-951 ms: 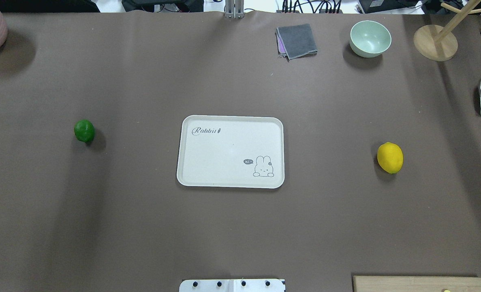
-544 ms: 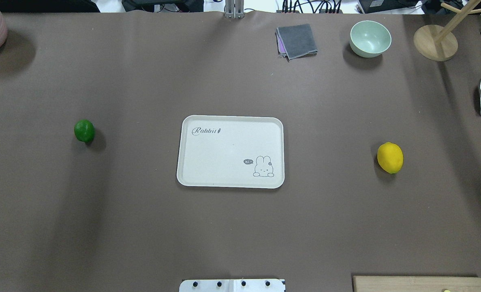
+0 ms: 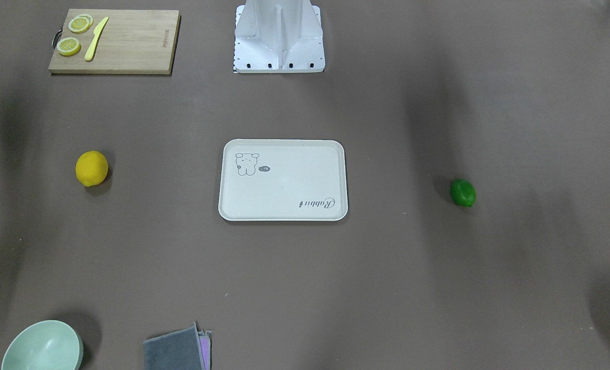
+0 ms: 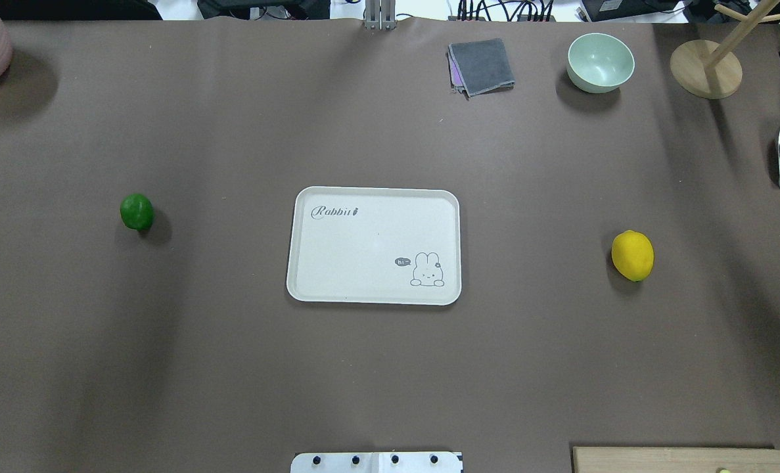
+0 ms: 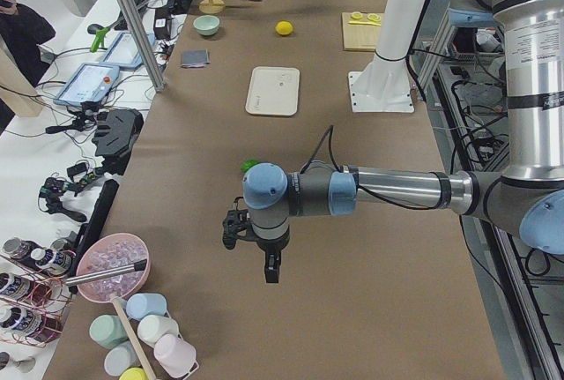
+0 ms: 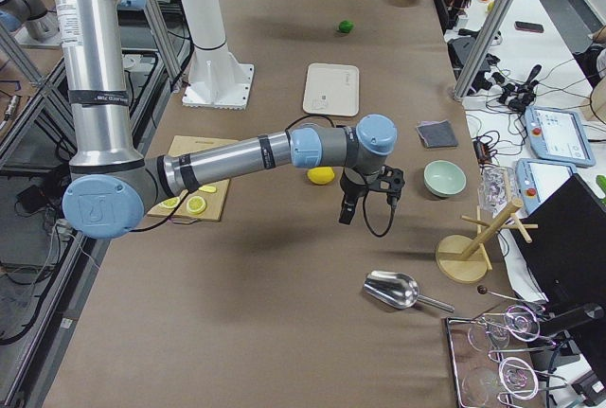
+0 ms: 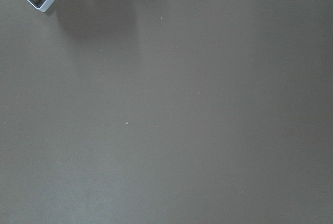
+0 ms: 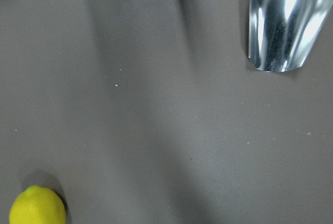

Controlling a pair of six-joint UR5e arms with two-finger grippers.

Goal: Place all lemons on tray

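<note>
Yellow lemon point(image 4: 633, 255), green lemon point(image 4: 137, 211) flank tray point(image 4: 363, 240); left gripper point(image 5: 270, 267), right gripper point(image 6: 347, 209): cannot tell width

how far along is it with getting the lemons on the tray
Nothing is done yet: the tray is bare. Nothing is in hand either; the left gripper and right gripper hang above the table, apart from the fruit. Both moves are left: the green lemon and the yellow lemon lie on the table on opposite sides of the tray.

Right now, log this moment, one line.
green lemon: on table; yellow lemon: on table; tray: no lemons; left fingers: unclear; right fingers: unclear
</note>
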